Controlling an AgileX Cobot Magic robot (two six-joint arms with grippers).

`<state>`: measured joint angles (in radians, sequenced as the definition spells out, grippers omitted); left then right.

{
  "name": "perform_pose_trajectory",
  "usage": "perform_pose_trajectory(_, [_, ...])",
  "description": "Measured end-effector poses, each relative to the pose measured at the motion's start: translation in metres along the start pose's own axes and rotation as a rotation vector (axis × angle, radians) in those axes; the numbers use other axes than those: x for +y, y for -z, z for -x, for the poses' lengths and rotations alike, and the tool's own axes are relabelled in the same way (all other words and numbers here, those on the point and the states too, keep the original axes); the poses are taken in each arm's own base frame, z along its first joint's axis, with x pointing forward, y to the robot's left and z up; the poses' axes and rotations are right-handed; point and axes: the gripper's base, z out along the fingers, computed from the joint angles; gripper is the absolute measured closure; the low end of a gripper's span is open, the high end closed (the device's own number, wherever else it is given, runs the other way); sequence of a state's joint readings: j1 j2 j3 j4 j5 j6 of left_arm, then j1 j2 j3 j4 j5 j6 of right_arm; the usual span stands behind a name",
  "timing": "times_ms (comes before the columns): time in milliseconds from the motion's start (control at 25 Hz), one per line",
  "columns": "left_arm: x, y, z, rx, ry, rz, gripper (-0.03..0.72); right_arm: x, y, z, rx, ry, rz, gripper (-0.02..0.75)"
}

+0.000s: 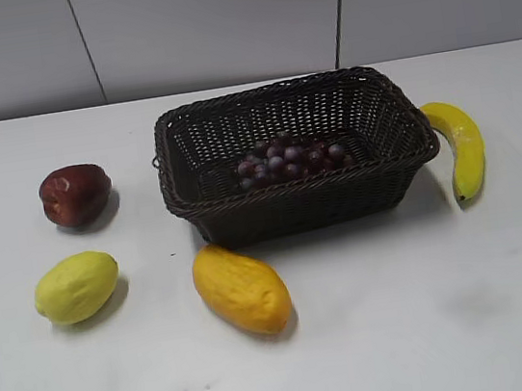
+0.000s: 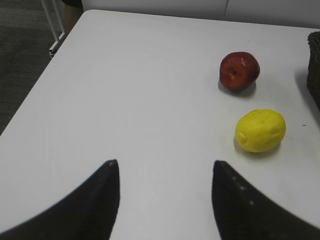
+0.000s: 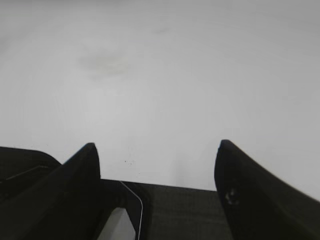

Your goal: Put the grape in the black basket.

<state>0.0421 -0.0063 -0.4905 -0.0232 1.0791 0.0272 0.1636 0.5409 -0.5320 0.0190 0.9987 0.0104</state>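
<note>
The grape (image 1: 290, 160), a bunch of small dark purple-red grapes, lies inside the black basket (image 1: 386, 149), a dark woven wicker basket in the middle of the white table. Neither arm shows in the exterior view. My left gripper (image 2: 165, 162) is open and empty above bare table, well left of the basket, whose edge (image 2: 315, 65) shows at the right of the left wrist view. My right gripper (image 3: 156, 145) is open and empty over bare table near its front edge; no fruit shows in the right wrist view.
A dark red apple (image 1: 74, 193) (image 2: 239, 70) and a yellow-green lemon (image 1: 76, 287) (image 2: 260, 130) lie left of the basket. A yellow mango (image 1: 241, 288) lies in front of it. A banana (image 1: 460, 143) lies at its right. The table's left edge (image 2: 35, 95) drops to the floor.
</note>
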Motion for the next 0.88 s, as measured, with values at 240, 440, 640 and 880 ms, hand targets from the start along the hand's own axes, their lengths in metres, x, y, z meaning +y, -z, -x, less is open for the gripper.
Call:
perform_pose_trajectory(240, [0.0, 0.0, 0.0, 0.0, 0.0, 0.0, 0.136, 0.0, 0.019, -0.022, -0.117, 0.003, 0.004, 0.197])
perform_pose_trajectory(440, [0.0, 0.0, 0.0, 0.0, 0.0, 0.0, 0.136, 0.0, 0.031, -0.032, -0.206, 0.005, 0.005, 0.197])
perform_pose_trajectory(640, [0.0, 0.0, 0.0, 0.0, 0.0, 0.0, 0.136, 0.0, 0.043, -0.043, -0.304, 0.007, 0.008, 0.197])
perform_pose_trajectory(880, [0.0, 0.0, 0.0, 0.0, 0.0, 0.0, 0.136, 0.0, 0.057, -0.059, -0.44, 0.009, 0.013, 0.197])
